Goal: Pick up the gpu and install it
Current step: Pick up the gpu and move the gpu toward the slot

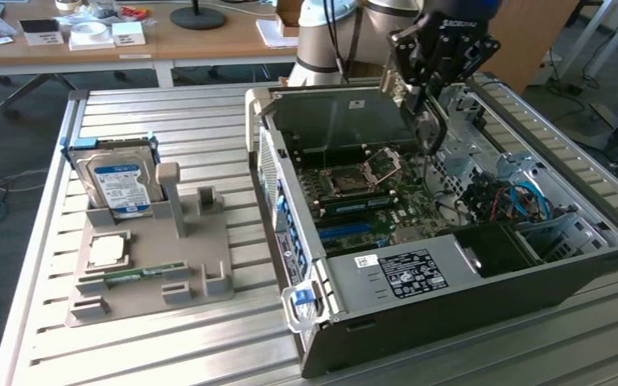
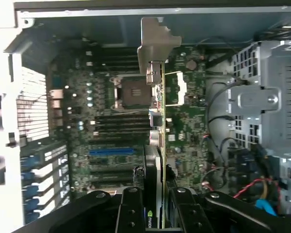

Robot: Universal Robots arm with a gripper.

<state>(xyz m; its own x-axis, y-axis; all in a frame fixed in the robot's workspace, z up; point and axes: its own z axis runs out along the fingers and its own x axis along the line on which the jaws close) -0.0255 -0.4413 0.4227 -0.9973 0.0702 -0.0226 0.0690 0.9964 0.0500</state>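
Note:
My gripper (image 1: 424,100) hangs above the open computer case (image 1: 287,161), shut on the gpu (image 1: 430,133). The card hangs down from the fingers over the motherboard (image 1: 379,201), clear of it. In the wrist view the gpu (image 2: 154,165) is seen edge-on between my black fingers (image 2: 131,208), with its pale metal end bracket (image 2: 153,46) pointing away toward the case wall. My gripper (image 2: 157,199) holds it over the motherboard (image 2: 106,97), beside the CPU socket (image 2: 133,92). A blue expansion slot (image 2: 111,151) lies to one side of the card's edge.
A grey fixture tray (image 1: 207,241) at the exterior view's left holds a blue-labelled hard drive (image 1: 121,181), a CPU (image 1: 109,249) and a green memory stick (image 1: 138,275). Inside the case are a metal drive cage (image 2: 266,97), loose cables (image 1: 513,201) and a silver-grey power supply (image 1: 427,269).

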